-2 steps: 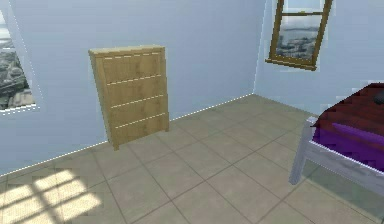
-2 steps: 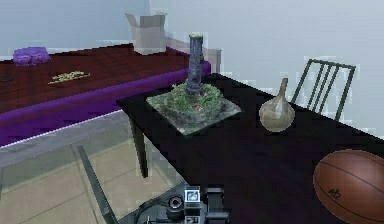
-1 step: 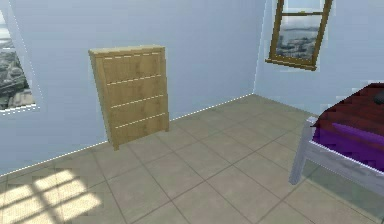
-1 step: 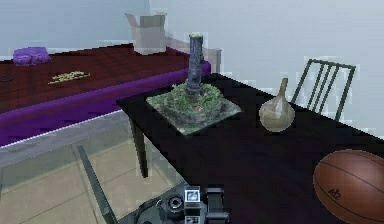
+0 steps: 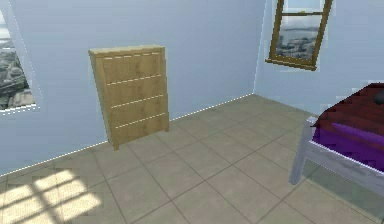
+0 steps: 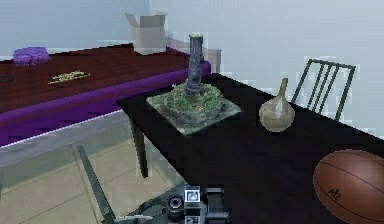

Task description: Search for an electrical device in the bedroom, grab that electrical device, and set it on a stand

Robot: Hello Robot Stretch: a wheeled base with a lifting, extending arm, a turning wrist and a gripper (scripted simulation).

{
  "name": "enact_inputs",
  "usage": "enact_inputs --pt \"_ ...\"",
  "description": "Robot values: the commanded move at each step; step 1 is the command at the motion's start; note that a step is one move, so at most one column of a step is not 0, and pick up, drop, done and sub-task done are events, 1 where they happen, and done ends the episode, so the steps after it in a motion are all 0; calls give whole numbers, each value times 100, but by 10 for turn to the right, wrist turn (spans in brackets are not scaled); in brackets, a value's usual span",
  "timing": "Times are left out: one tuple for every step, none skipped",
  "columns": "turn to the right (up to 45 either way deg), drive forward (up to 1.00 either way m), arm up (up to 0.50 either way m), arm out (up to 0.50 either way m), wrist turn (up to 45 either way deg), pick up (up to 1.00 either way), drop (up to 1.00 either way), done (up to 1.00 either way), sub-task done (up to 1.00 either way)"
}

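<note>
My gripper sits at the bottom edge of the arm side view, left of two white marker squares. Its far end is hard to make out, so I cannot tell whether it holds anything. It is beside the near corner of a dark table. Beyond that is a bed with a dark red cover. On the bed lie a small flat yellowish thing, a purple thing and an open cardboard box. I cannot make out any electrical device by its shape.
On the dark table stand a greenish ornament with a tall column, a tan vase and a basketball, with a chair behind. In the forward view there is a wooden dresser against the wall, a bed corner at the right and open tiled floor.
</note>
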Motion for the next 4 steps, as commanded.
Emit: enact_inputs --pt "0 0 0 0 450 0 0 0 0" --pt "0 0 0 0 90 0 0 0 0" --pt "0 0 -30 0 0 0 0 0 0" --pt "0 0 0 0 0 100 0 0 0"
